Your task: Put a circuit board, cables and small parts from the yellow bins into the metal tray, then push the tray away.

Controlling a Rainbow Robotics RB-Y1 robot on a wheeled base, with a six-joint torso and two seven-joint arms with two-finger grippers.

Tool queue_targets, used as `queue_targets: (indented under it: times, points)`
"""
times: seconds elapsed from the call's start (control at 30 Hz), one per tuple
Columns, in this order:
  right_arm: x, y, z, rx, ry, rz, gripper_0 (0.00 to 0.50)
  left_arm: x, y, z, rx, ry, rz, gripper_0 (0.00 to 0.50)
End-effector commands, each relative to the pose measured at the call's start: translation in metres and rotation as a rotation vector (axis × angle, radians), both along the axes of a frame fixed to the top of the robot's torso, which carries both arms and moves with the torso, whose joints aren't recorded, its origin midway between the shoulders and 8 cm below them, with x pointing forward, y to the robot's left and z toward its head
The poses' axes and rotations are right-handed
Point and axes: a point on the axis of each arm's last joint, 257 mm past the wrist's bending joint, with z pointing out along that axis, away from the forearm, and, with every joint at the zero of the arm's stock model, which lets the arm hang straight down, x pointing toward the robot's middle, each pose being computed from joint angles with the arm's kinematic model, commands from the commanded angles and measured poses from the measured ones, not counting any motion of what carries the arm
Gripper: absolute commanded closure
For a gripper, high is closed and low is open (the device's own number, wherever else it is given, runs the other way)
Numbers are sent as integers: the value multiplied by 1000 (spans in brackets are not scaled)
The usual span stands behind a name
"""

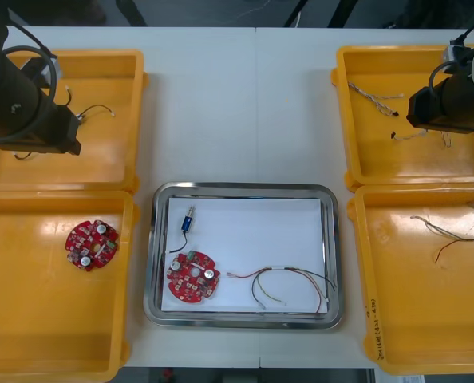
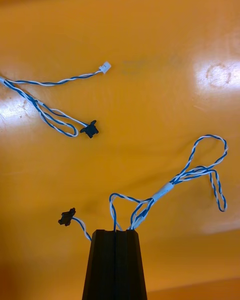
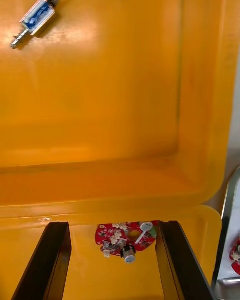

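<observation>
From above, the left arm hangs over the far-left yellow plastic bin and the right arm over the far-right yellow bin. The shiny metal tray, white inside, lies between both arms and nearer the robot. It holds a round red circuit board, a small blue-bodied metal part on a black lead and a red and yellow cable. A second red circuit board lies in the near-left yellow bin, nearer the robot than the left arm.

At the right wrist, the right gripper is closed, fingers together on a twisted blue and white cable whose loops spread out from the tips. Another blue and white cable lies well beyond them on the bin floor.

At the left wrist, the left gripper stands with fingers wide apart, holding nothing. The second red circuit board shows between them, below. Far ahead lies another small blue metal part.
</observation>
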Motion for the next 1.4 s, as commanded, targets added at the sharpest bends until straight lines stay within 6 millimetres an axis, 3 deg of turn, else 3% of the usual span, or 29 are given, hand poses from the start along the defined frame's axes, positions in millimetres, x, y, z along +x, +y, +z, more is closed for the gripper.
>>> queue_targets:
  times: [0.03,0.4,0.43,0.5,0.53,0.57,0.87,1.07,1.4]
  points:
    - [2,7,9,52,-38,-51,500,18,36,42,94,-66,-47,0]
    - [0,10,1,63,-26,-53,500,35,81,44,122,-34,-7,0]
    - [0,10,1,64,-27,-51,475,37,83,45,124,-39,-7,0]
    - [0,10,1,66,-27,-54,218,45,87,44,119,-54,-3,0]
    - [0,10,1,65,-26,-53,218,50,90,44,118,-65,-1,0]
    - [0,10,1,66,-26,-54,0,53,91,45,117,-74,2,0]
    - [0,-3,15,80,-47,-98,0,81,103,37,72,-126,33,0]
    - [-1,-13,43,128,-46,-147,0,92,107,33,48,-150,41,0]
    - [29,-20,70,213,-40,-221,0,112,125,20,22,-195,73,0]
